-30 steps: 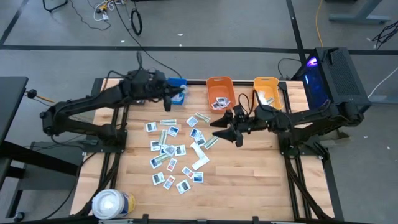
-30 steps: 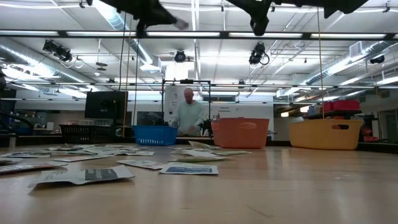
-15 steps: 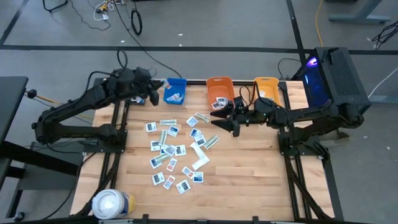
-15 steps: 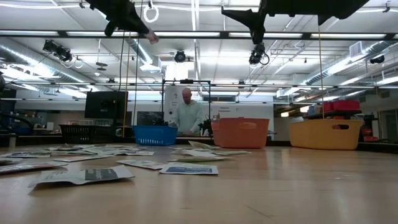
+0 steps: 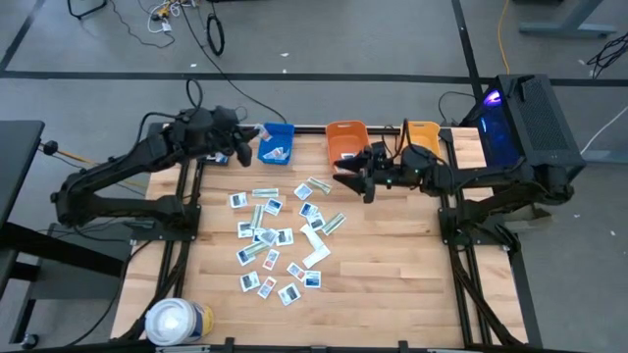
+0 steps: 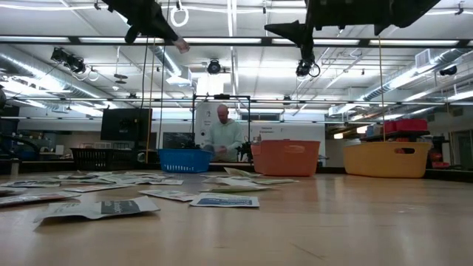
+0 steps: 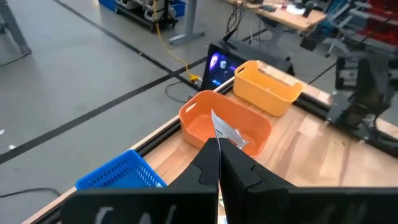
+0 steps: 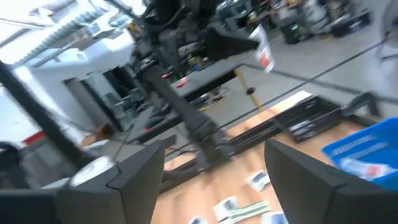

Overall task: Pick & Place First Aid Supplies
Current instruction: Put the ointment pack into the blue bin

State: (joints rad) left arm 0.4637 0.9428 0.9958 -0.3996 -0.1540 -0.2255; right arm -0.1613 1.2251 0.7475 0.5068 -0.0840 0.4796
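Note:
Several first aid packets point(image 5: 280, 235), white with blue or red print, lie flat across the middle of the wooden table. My left gripper point(image 5: 243, 155) hangs high over the far left corner, just left of the blue bin point(image 5: 276, 144), shut on one small white packet point(image 7: 227, 133). That packet also shows in the right wrist view point(image 8: 262, 48) and the low view point(image 6: 179, 45). My right gripper point(image 5: 351, 181) hovers open and level above the table in front of the orange bin point(image 5: 345, 137), nothing between its fingers point(image 8: 140, 174). My left gripper pinches one end of the packet point(image 7: 217, 127) between its two fingertips. The packet sticks out past the fingertips edge-on and is lifted clear, high above the table beside the blue bin.
Blue, orange and yellow bins point(image 5: 422, 140) stand in a row along the far edge; the blue one holds a few packets. A large tub with a white lid point(image 5: 177, 322) stands at the near left corner. A person point(image 6: 222, 137) stands beyond the far edge.
My left gripper has drawn back from above the blue bin toward the table's left edge, still shut on its packet, and has tipped. My right gripper has swung toward the far edge, up to the orange bin, staying open.

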